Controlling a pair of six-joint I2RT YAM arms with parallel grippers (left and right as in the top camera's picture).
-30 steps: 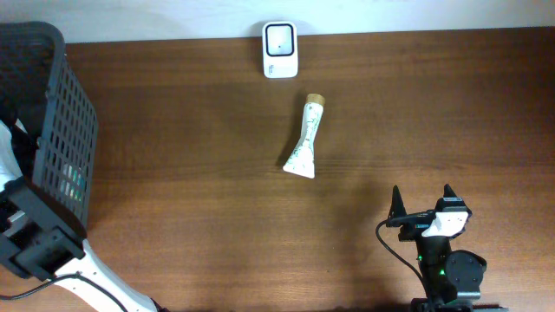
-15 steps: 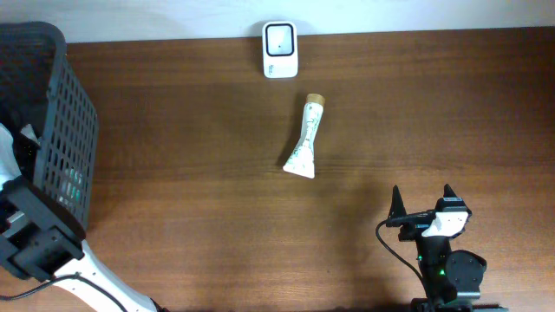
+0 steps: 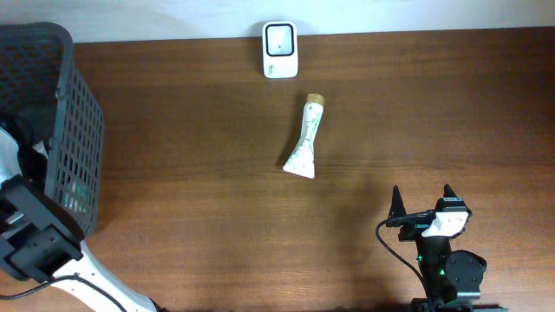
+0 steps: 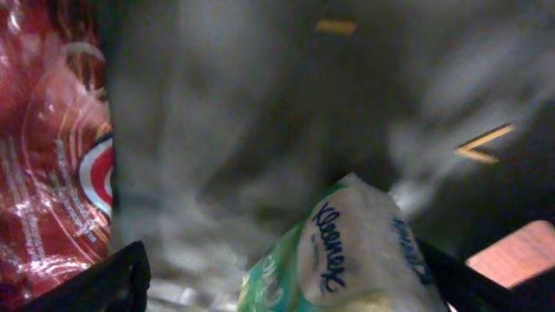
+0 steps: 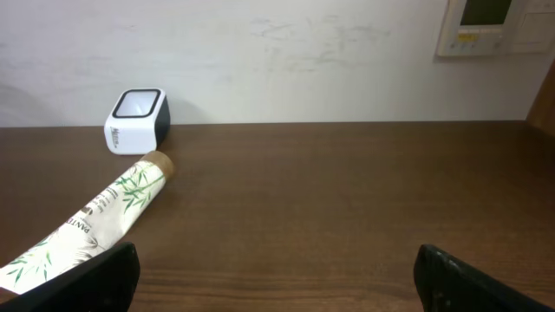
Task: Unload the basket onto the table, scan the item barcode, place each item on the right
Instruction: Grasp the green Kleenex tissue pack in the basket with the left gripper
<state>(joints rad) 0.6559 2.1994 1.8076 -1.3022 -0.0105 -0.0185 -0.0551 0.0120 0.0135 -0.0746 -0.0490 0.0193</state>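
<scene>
On the wooden table (image 3: 191, 173), the black mesh basket (image 3: 78, 130) is sitting at the left end. Our left gripper (image 4: 286, 277) is hanging inside it, fingers spread wide with a Kleenex pack (image 4: 355, 243) between them. Our right gripper (image 3: 422, 195) is sitting wide open near the front edge, while the bamboo-print tube (image 3: 305, 139) is lying mid-table, cap toward the white scanner (image 3: 279, 48).

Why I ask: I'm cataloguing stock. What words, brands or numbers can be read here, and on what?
"Kleenex": on the tissue pack, left wrist view.
"PANTE", the rest unclear: on the white tube, right wrist view.
Print on the red packet: too blurred to read.
Markings on the wall panel: too small to read.
</scene>
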